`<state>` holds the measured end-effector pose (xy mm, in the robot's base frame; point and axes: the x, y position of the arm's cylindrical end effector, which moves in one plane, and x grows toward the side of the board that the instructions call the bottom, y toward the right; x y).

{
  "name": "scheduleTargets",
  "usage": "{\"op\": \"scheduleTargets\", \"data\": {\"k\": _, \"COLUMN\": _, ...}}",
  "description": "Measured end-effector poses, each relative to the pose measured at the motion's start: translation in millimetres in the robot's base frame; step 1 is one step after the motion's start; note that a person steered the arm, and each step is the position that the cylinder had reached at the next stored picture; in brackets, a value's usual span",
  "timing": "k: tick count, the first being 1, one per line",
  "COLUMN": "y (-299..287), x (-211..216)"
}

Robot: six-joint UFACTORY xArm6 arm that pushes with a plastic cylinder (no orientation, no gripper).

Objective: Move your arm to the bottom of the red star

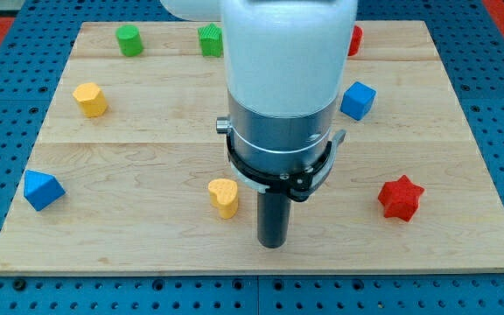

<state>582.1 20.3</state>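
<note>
My tip (pixel 273 245) rests near the bottom edge of the wooden board (pixel 147 157), a little to the view's right of centre; it is a bare dark rod with nothing to open or close, and it touches no block. The red star (pixel 400 198) lies well to the tip's right and slightly higher in the view — so the tip is off to the star's lower left, apart from it, not beneath it. Closest to the tip is the yellow heart-shaped block (pixel 224 197), just to its upper left with a small gap between them. Far to the tip's left, near the board's left edge, sits a blue block (pixel 42 190) of angular, wedge-like shape. Up and to the left is a second yellow block (pixel 90 99); beyond it, along the top edge, are a green round block (pixel 129 40) and another green block (pixel 209 40), the latter partly hidden by the arm's white housing (pixel 287 52). Up and to the tip's right stands a blue cube (pixel 358 100), and a sliver of another red block (pixel 355 40) shows beside the housing — its shape cannot be made out. No writing, brand or label can be read anywhere.
</note>
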Motion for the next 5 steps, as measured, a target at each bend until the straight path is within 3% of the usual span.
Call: {"op": "scheduleTargets", "data": {"k": 5, "y": 69, "x": -2}}
